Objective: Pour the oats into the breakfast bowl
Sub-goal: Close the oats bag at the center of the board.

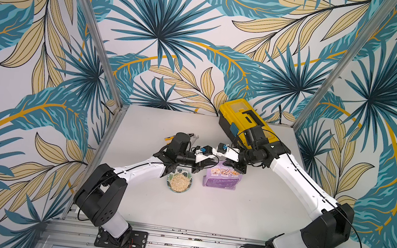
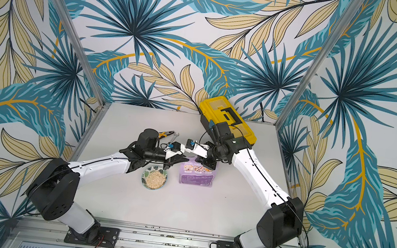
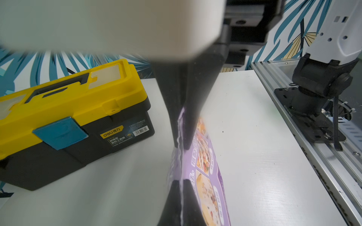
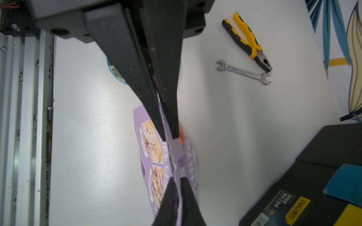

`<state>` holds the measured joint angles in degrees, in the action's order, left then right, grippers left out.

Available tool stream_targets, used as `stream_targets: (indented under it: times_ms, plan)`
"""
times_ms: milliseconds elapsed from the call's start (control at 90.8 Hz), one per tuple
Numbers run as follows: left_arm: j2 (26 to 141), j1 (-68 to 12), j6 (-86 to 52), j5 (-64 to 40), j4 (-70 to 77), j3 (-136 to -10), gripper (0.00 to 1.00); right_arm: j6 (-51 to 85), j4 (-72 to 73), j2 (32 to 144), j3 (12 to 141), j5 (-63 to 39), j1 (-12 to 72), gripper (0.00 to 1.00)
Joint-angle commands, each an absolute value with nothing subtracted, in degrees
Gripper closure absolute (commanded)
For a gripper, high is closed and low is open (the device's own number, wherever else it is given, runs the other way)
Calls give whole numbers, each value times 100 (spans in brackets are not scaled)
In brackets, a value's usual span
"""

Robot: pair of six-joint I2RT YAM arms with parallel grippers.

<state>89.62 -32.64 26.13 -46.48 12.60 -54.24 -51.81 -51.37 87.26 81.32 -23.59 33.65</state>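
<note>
**Both grippers pinched on the pouch seam, oats already in the bowl**

Left gripper [image 3: 181,146]: fingers [image 3: 197,109] fully closed, pinching the top seam of the lilac-purple stand-up pouch with food photos [image 1: 221,180]. Right gripper [image 4: 168,138]: the same, clamped flat on that seam a little further along. The two sets of tips are close but apart.

The pouch stands upright on the white tabletop [image 1: 207,208], just beside the small round white leaf-patterned bowl with the blue-green rim [image 1: 167,181], not touching it. A heap of beige-tan oat flakes [image 1: 179,182] sits in the bowl, so I judge the pour mostly done. I can't see what's left in the pouch.

Handling notes:
- I move both arms in sync, or the seam twists or tears.
- Pinched flat like this, the mouth is shut. A top-up needs a regrip.
- The bowl is narrower than the pouch, so I aim for its centre and tip slowly.
- The yellow-and-black plastic toolbox [image 1: 241,119], yellow-handled pliers [image 4: 247,42] and steel spanner [image 4: 243,72] are well clear.
</note>
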Motion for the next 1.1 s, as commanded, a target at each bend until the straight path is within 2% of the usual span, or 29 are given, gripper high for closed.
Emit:
stream_targets:
  times_ms: [0, 110, 165, 220, 286, 385, 463, 474, 540, 562, 650, 683, 815, 892, 903, 958, 980, 1035, 1090]
  plan:
    - [8948, -3349, 2620, -4883, 1556, -5518, 100, -5166, -5015, 8828, 8197, -2475, 3441, 100]
    - [8936, -3346, 2634, -4879, 1517, -5520, 100, -5185, -4953, 8721, 8126, -2282, 3417, 100]
    - [8917, -3346, 2648, -4876, 1497, -5512, 100, -5198, -4910, 8654, 8072, -2216, 3368, 89]
    - [8902, -3348, 2662, -4872, 1478, -5506, 100, -5208, -4888, 8597, 8023, -2182, 3291, 85]
    - [8876, -3349, 2685, -4874, 1453, -5494, 100, -5237, -4923, 8553, 7994, -2207, 3193, 86]
    - [8845, -3344, 2730, -4854, 1399, -5480, 100, -5254, -4970, 8496, 7943, -2206, 3085, 100]
    - [8842, -3348, 2773, -4841, 1351, -5480, 100, -5246, -4971, 8445, 7909, -2200, 3051, 100]
    - [8842, -3344, 2775, -4837, 1348, -5478, 100, -5242, -4969, 8437, 7901, -2190, 3042, 99]
    - [8839, -3348, 2794, -4827, 1317, -5484, 100, -5234, -4936, 8361, 7859, -2152, 3009, 78]
    - [8841, -3346, 2801, -4826, 1311, -5489, 100, -5235, -4936, 8341, 7845, -2142, 3002, 74]
    - [8838, -3346, 2804, -4826, 1292, -5493, 100, -5240, -4972, 8283, 7831, -2136, 2973, 71]
    - [8830, -3343, 2804, -4831, 1295, -5493, 100, -5251, -4995, 8268, 7843, -2136, 2963, 73]
    - [8824, -3348, 2804, -4816, 1297, -5485, 100, -5271, -5069, 8237, 7827, -2104, 2928, 99]
    - [8837, -3349, 2804, -4817, 1293, -5484, 100, -5273, -5073, 8231, 7816, -2051, 2919, 100]
    - [8835, -3349, 2804, -4821, 1292, -5484, 100, -5269, -5072, 8229, 7815, -2032, 2918, 99]
    - [8833, -3349, 2797, -4825, 1285, -5484, 100, -5227, -5012, 8199, 7785, -1958, 2897, 72]
    - [8826, -3349, 2795, -4829, 1273, -5489, 100, -5220, -4999, 8191, 7776, -1942, 2889, 67]
    - [8820, -3349, 2802, -4823, 1254, -5493, 100, -5212, -4990, 8140, 7770, -1946, 2868, 63]
    - [8810, -3348, 2812, -4804, 1233, -5493, 100, -5222, -4993, 8102, 7775, -1974, 2843, 65]
